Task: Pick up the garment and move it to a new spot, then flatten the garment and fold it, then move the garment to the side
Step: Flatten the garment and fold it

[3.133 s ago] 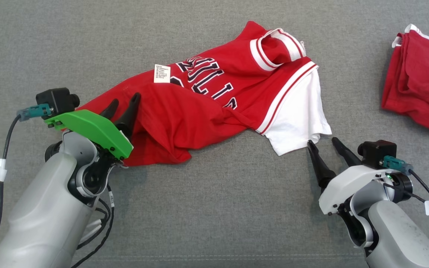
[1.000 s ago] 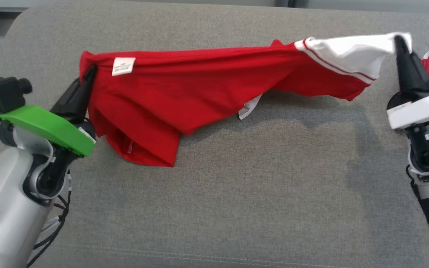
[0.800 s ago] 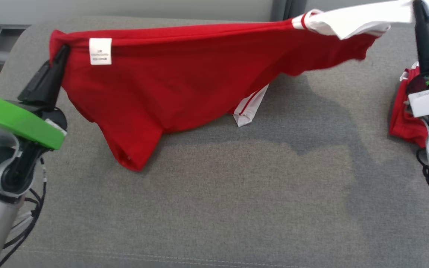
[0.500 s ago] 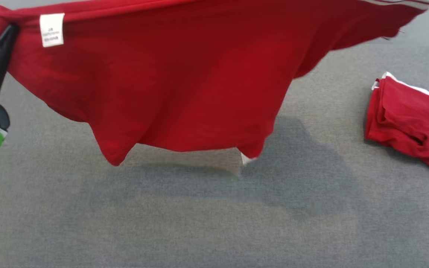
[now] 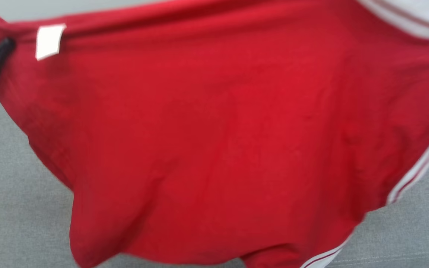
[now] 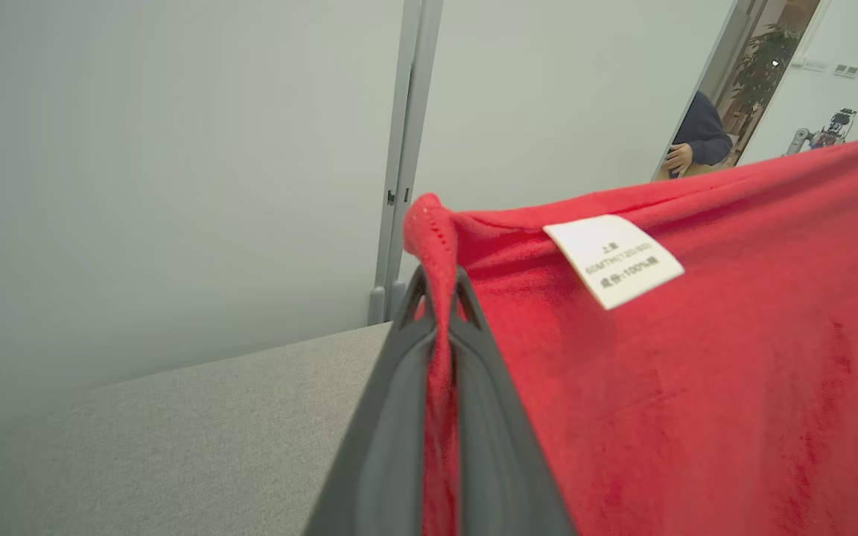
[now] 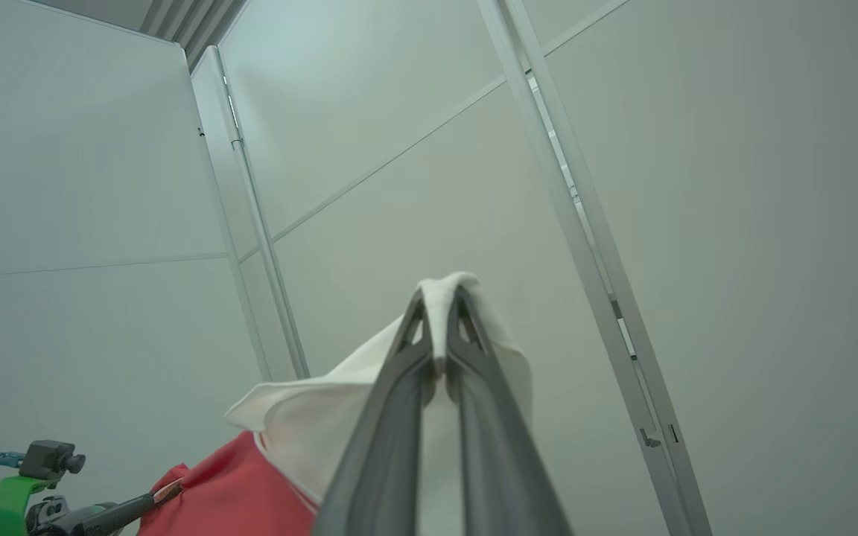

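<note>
Head view: the red jersey (image 5: 214, 130) hangs spread in the air above the grey cushion (image 5: 9, 216). Its long axis runs side to side from the left gripper (image 6: 438, 277) to the right gripper (image 7: 440, 298), and its lower edge sags downward. The left fingers are clenched on a red corner that pokes just past their tips, with the white care label (image 6: 611, 260) just right of them. The right fingers pinch the white sleeve (image 7: 310, 424), whose cloth bunches over their tips and trails down to their left.

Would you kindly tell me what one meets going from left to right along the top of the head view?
Left pincer → white care label → red body of the garment → striped white sleeve.
</note>
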Motion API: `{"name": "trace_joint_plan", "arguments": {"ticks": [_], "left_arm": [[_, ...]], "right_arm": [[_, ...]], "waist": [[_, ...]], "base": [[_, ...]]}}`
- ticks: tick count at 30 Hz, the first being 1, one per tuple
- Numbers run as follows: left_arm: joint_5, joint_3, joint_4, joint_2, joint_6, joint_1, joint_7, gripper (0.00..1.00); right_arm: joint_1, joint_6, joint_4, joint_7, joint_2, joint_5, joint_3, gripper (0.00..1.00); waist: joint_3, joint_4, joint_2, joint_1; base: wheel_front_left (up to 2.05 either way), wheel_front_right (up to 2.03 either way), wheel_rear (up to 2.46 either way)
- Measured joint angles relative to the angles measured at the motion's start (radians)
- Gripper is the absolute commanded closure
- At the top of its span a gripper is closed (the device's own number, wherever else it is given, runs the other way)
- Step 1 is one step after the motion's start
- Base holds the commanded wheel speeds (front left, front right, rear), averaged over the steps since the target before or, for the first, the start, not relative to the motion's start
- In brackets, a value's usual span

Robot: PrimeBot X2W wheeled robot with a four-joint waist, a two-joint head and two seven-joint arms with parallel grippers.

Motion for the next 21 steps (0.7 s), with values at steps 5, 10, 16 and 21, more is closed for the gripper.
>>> {"name": "trace_joint_plan", "arguments": {"ticks": [5,10,16,21], "left_arm": [[0.005,-0.126,0.114,-0.001,0.018,-0.022,0.128,1.00],[0.295,-0.245,0.273,-0.053,0.026,-0.311,0.175,1.00],[0.427,-0.233,0.273,-0.254,-0.014,-0.572,0.041,1.00],[0.483,-0.228,0.286,-0.335,-0.059,-0.612,-0.104,1.00]], "right_arm": [[-0.013,-0.058,0.175,0.053,0.072,0.008,0.139,1.00],[-0.360,-0.089,0.466,0.023,0.198,-0.193,0.249,1.00],[-0.665,-0.088,0.567,-0.048,0.216,-0.386,0.233,1.00],[-0.704,-0.088,0.590,-0.096,0.280,-0.385,0.201,1.00]], "waist": [[0.053,0.006,0.0000,0.0000],[0.144,0.030,0.0000,0.0000],[0.225,0.043,0.0000,0.0000],[0.294,0.045,0.0000,0.0000]], "base": [[0.00,0.00,0.00],[0.00,0.00,0.00],[0.00,0.00,0.00],[0.00,0.00,0.00]]}}
